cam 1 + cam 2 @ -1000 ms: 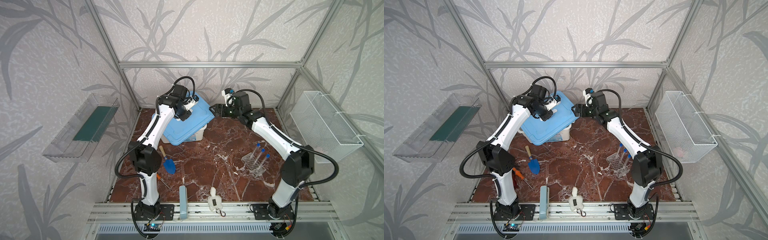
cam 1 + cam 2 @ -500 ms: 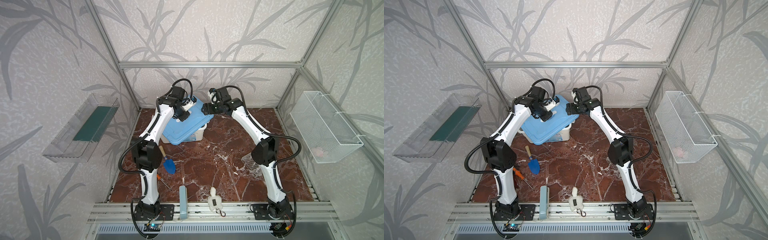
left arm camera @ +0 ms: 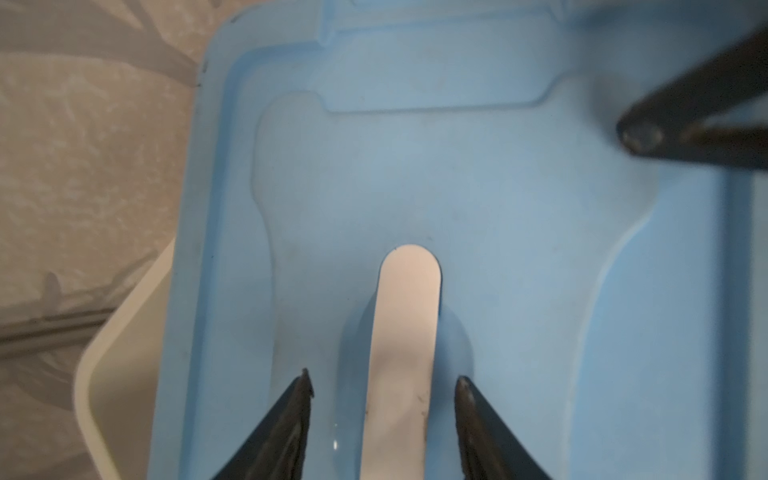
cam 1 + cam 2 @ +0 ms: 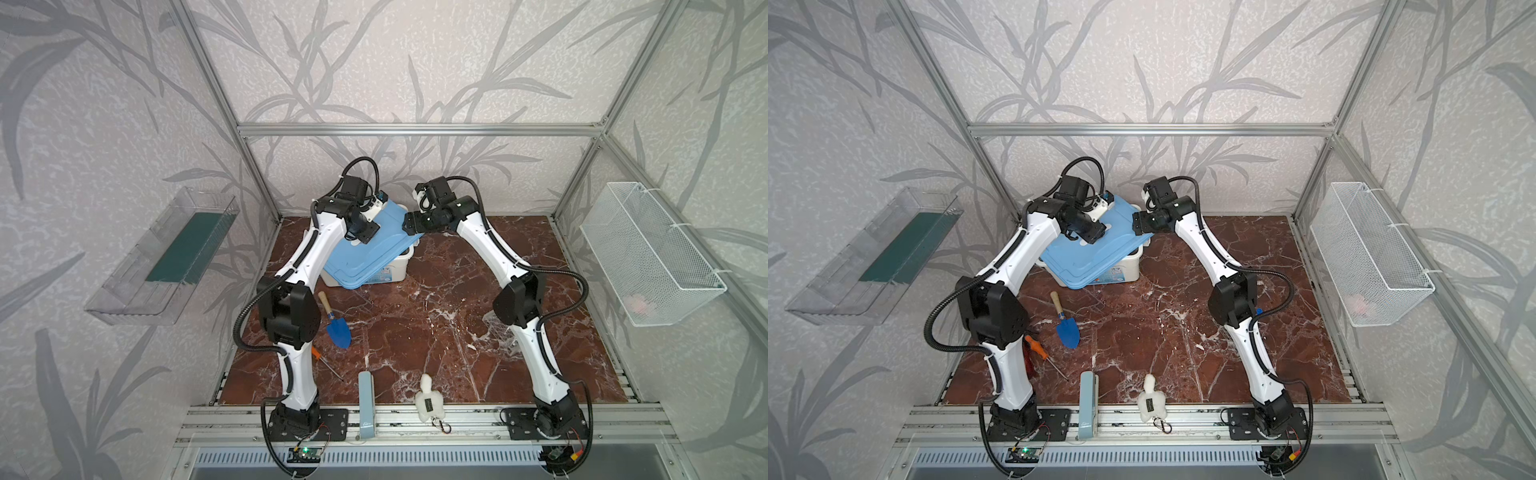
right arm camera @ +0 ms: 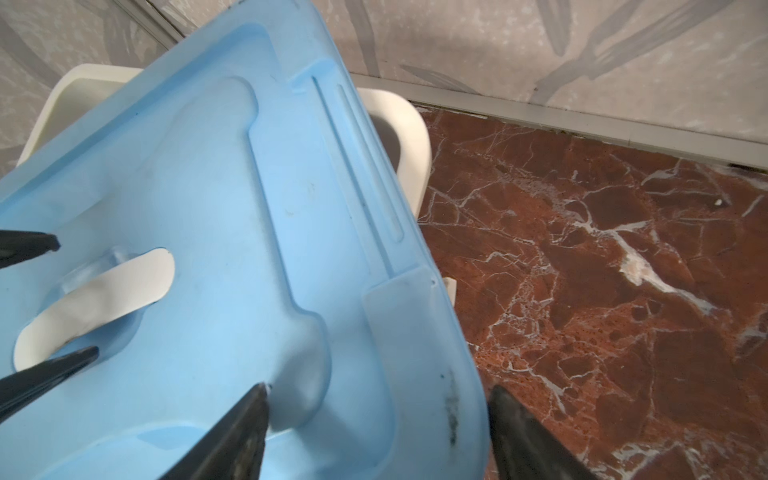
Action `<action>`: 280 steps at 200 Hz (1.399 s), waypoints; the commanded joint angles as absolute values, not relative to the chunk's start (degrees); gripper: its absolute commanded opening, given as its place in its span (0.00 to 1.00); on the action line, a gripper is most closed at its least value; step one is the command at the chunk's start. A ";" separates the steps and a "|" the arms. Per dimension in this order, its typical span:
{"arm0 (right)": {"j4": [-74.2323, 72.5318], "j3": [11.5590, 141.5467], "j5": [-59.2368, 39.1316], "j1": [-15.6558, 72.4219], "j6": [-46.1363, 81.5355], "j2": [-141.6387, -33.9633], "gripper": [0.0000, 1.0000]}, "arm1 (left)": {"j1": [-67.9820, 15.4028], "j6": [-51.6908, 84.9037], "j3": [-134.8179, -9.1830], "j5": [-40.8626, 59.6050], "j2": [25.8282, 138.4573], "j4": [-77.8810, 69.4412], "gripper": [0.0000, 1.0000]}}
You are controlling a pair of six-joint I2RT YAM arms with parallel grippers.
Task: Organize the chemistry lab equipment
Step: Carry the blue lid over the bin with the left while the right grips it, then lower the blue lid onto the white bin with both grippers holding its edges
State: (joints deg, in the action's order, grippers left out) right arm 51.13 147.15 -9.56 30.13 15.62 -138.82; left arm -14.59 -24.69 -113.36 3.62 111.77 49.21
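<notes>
At the back of the table a blue lid [image 4: 370, 257] [image 4: 1092, 262] lies askew on a white bin [image 4: 399, 270] [image 4: 1125, 272]. My left gripper [image 4: 360, 237] [image 3: 382, 378] hovers open over the lid, one jaw on each side of its white handle [image 3: 405, 311] without touching it. My right gripper [image 4: 409, 222] [image 5: 378, 392] is open and straddles the lid's right edge [image 5: 457, 332]. The clear tube rack [image 4: 500, 332] is mostly hidden behind my right arm. One blue tube cap [image 4: 1259, 311] peeks out in a top view.
A blue trowel [image 4: 338, 332] and an orange-handled screwdriver [image 4: 1036, 347] lie front left. A light-blue case [image 4: 366, 399] and a white plush toy [image 4: 430, 405] sit at the front edge. A wire basket [image 4: 648, 253] hangs on the right wall, a clear shelf [image 4: 166, 257] on the left.
My left gripper has opened off the lid's handle. My right arm has swung left from the back right to the lid's right edge, now covering the tube rack.
</notes>
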 commanded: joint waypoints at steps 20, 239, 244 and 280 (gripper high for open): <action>52.05 146.41 -8.63 30.57 16.56 -138.86 0.79 | -14.37 -4.36 -112.31 3.89 100.75 43.93 0.71; 58.58 147.58 -7.49 31.94 13.14 -138.63 0.67 | -2.27 19.08 -76.90 -14.35 89.16 32.74 0.46; 58.54 147.12 -7.77 32.07 13.10 -138.40 0.66 | -1.87 19.01 -77.65 -14.12 89.95 32.95 0.46; 56.82 141.87 -7.42 33.10 12.72 -134.65 0.65 | 0.39 18.19 -80.95 -12.58 94.57 32.28 0.44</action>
